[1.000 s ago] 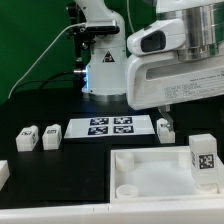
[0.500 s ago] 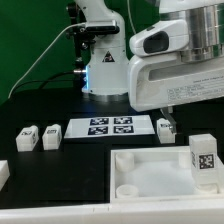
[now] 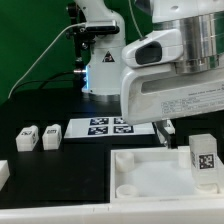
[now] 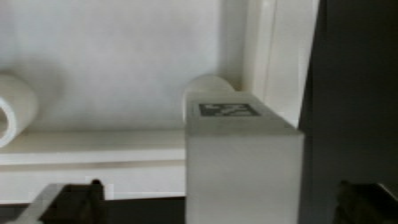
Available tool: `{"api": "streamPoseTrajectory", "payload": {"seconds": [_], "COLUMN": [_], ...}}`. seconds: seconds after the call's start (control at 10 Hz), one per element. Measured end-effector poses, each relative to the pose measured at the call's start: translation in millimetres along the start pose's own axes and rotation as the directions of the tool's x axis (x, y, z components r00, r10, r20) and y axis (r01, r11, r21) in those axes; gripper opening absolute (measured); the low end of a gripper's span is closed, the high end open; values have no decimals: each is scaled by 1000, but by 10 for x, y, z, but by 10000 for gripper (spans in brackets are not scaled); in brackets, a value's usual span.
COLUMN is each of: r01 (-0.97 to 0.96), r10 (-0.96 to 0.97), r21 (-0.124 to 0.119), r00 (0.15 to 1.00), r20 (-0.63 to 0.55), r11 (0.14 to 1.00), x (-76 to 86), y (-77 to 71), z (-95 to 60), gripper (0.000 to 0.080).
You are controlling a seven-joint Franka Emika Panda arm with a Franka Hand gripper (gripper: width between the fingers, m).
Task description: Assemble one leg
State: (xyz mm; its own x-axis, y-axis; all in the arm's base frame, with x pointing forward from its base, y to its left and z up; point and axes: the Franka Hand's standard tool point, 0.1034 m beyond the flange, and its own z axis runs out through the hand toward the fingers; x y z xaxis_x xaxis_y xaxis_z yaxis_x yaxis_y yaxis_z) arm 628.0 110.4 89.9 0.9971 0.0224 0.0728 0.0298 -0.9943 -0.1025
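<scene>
4 legs (image 3: pixel 203 160) show, 1 white panel (image 3: pixel 155 178), 1 marker board (image 3: pixel 110 126) bearing 4 tags, 1 robot arm (image 3: pixel 175 90), and 1 cut-off white piece (image 3: pixel 3 172) of unclear kind.

You are looking at smooth white plastic almost everywhere. The leg (image 4: pixel 240 160) has a matt, faintly satin face, and its tag (image 4: pixel 226 110) reads as flat black-and-white print. The panel (image 3: pixel 150 178) is the same white plastic, with a soft sheen along its rim. The arm's housing (image 3: pixel 175 90) is glossier moulded plastic. The table (image 3: pixel 50 115) is matt black, and the far backdrop (image 3: pixel 30 40) looks like green cloth.
</scene>
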Motion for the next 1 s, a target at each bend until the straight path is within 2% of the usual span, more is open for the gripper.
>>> {"api": "streamPoseTrajectory", "payload": {"seconds": [0.2, 0.3, 0.4, 0.8, 0.9, 1.0], "r01": [-3, -3, -3, -23, -192, -385], "r10": [3, 3, 3, 23, 192, 385], "r21": [0, 0, 0, 0, 8, 12], "r00": [1000, 1000, 1000, 1000, 981, 923], "r20": [-11, -11, -11, -11, -8, -9], "r11": [1000, 1000, 1000, 1000, 981, 923], "x": [11, 11, 10, 9, 26, 92], "y": [-16, -12, -11, -12, -6, 18], "z": [15, 17, 19, 19, 32, 38], "gripper": [620, 487, 320, 290, 290, 290]}}
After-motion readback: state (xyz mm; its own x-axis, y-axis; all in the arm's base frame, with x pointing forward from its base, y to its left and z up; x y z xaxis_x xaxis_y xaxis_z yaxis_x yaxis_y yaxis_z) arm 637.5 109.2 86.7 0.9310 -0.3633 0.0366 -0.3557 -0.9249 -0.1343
